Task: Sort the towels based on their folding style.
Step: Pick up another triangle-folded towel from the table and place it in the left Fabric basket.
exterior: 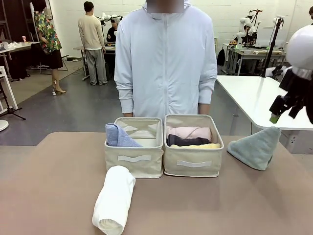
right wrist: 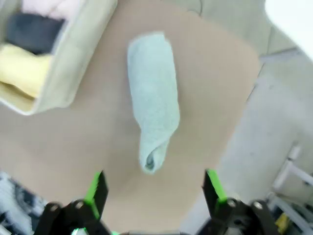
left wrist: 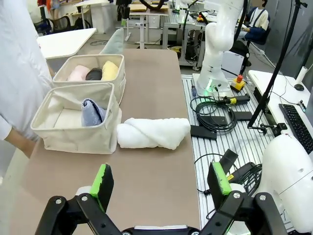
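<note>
A white rolled towel (exterior: 115, 198) (left wrist: 154, 133) lies on the table in front of the left beige bin (exterior: 133, 164), which holds a light blue folded towel (exterior: 117, 135) (left wrist: 93, 111). The right bin (exterior: 193, 167) (right wrist: 73, 63) holds pink (exterior: 188, 131), dark grey (exterior: 188, 141) and yellow (exterior: 196, 146) rolls. A sage-green folded triangle towel (exterior: 255, 146) (right wrist: 152, 98) lies on the table right of the bins. My right gripper (exterior: 281, 110) (right wrist: 155, 188) hangs open above it, apart from it. My left gripper (left wrist: 161, 181) is open and holds nothing, well short of the white roll.
A person in a pale zip jacket (exterior: 166, 58) stands right behind the bins, a hand (left wrist: 22, 144) near the left bin. A white table (exterior: 259, 98) stands at the far right. Cables and a robot base (left wrist: 215, 83) lie past the table's edge.
</note>
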